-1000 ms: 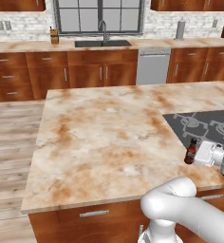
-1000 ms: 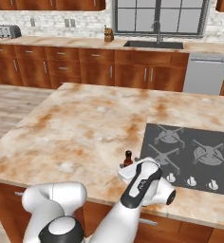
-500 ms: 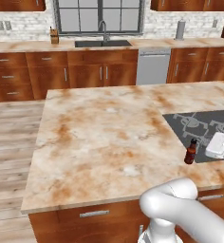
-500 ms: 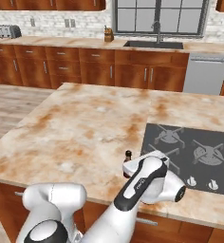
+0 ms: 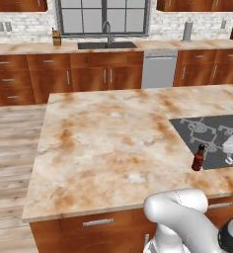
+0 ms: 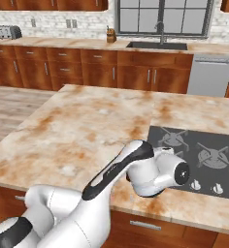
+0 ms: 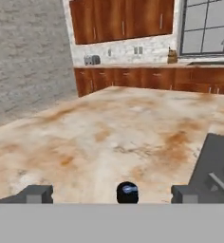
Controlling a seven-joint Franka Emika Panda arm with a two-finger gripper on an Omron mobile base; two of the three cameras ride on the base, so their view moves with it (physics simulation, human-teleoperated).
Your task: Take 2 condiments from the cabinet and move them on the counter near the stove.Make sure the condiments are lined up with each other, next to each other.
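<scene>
The slim dark red sauce bottle [image 5: 198,158] stands upright on the desk [image 5: 108,148], just beside the near left corner of the black cooktop [image 5: 212,141]. In the hand view its black cap [image 7: 127,192] sits low between the two finger tips, which stand wide apart with clear gaps on either side; the jaws are fully spread and hold nothing.

The risk I see is in swinging back. The gripper [image 7: 111,193] has already backed away to the bottle's right, over the cooktop, but a sideways or tilted return could clip the tall, narrow bottle and topple it, perhaps rolling it toward the desk edge. A straight lift looks safest.

The tan shaker is not on the desk, so it likely waits in the cabinet. Setting it down next to the bottle could also nudge the bottle out of line.
</scene>
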